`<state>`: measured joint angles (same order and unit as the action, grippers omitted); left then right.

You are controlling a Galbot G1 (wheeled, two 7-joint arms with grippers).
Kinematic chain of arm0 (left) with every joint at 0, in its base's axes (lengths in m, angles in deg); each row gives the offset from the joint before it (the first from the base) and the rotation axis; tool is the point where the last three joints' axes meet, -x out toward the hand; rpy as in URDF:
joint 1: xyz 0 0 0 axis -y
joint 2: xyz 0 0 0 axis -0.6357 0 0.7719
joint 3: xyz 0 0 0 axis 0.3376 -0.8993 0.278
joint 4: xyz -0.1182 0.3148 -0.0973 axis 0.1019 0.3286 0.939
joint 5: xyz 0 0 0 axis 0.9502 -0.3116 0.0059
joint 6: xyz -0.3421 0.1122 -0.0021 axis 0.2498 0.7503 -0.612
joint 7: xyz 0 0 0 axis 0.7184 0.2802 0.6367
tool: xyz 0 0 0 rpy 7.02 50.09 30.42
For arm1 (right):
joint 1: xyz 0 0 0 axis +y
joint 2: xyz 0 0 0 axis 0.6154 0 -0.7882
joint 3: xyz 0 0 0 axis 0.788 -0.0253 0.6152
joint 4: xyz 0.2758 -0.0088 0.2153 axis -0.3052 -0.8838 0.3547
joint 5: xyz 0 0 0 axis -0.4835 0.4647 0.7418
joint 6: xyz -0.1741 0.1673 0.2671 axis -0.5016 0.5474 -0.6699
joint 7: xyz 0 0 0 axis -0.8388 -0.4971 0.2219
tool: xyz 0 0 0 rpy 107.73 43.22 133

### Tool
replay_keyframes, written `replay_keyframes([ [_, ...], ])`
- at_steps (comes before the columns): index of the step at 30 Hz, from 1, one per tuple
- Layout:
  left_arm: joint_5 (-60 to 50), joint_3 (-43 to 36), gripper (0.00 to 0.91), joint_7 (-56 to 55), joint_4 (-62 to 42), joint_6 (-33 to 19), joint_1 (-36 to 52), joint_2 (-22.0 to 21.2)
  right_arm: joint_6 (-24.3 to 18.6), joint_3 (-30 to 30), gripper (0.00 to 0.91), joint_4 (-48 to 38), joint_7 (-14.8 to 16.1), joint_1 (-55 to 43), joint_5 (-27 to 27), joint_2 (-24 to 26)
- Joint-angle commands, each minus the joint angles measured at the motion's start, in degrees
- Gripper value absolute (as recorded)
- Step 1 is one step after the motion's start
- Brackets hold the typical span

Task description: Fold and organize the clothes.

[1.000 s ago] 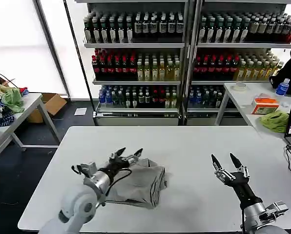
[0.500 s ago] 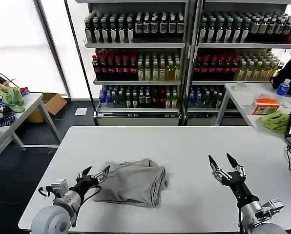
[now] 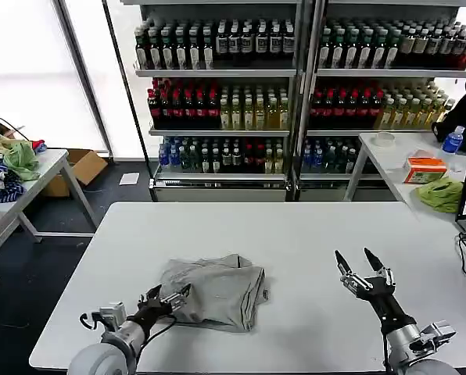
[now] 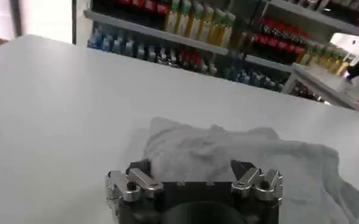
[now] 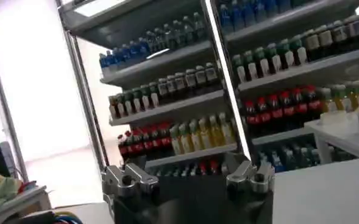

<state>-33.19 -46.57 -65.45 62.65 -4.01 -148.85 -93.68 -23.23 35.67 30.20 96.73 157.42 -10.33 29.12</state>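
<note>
Left end effector [image 3: 169,297], open at the folded T-shirt's [image 3: 214,290] near edge; right end effector [image 3: 363,271] open, idle; a shallow pinch could unravel the fold.

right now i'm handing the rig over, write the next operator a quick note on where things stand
Left gripper: open, low at the near left edge of the folded grey T-shirt, fingertips at the cloth but gripping nothing.
Right gripper: open, empty, raised over bare table at the near right, fingers pointing forward, well apart from the shirt.
Shirt: lies in a compact, slightly rumpled bundle left of centre on the white table.
Done: this shirt looks folded down to a small bundle.
Left: tidy or square its edges if needed and set it in its final place.
</note>
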Motion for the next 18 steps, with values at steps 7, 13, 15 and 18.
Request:
replay_keyframes([
  [7,0.88,-1.61,0.534,0.45,-3.53,0.23,0.84,0.55,-0.13,-0.07,0.907,-0.12,0.05,-0.08,-0.11,-0.3],
  [13,1.28,-0.87,0.191,0.16,-4.23,-0.26,1.2,0.39,-0.21,0.15,0.907,-0.03,0.14,0.2,-0.07,-0.24],
  [15,1.7,-0.12,0.202,0.12,-3.31,-0.26,1.21,0.9,-0.3,0.17,0.907,-0.16,0.15,0.28,-0.09,-0.25],
  [18,1.82,0.35,0.181,-0.03,-2.16,-0.36,1.02,1.48,-0.37,-0.01,0.907,-0.19,0.18,0.26,-0.12,-0.34],
])
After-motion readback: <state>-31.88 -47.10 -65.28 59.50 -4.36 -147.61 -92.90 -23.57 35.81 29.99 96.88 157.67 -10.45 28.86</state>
